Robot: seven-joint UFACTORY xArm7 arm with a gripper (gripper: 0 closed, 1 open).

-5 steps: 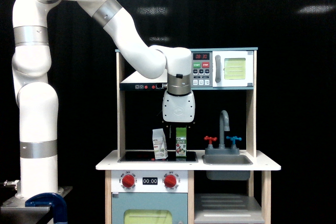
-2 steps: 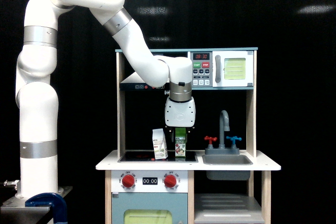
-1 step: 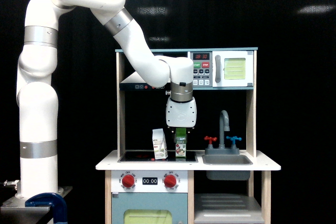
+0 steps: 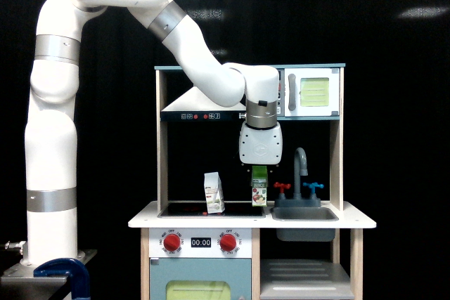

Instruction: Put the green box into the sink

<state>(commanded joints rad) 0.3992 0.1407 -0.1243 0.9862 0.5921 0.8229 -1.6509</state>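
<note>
One arm is carrying the green box (image 4: 259, 190) pinched at its top in the gripper (image 4: 259, 171), hanging clear above the worktop (image 4: 144, 220) just short of the sink (image 4: 304, 213); it should be travelling level past the red tap (image 4: 282, 187) before lowering.

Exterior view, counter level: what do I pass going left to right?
White carton → green box, held in the tool → red tap → grey faucet → blue tap.
</note>
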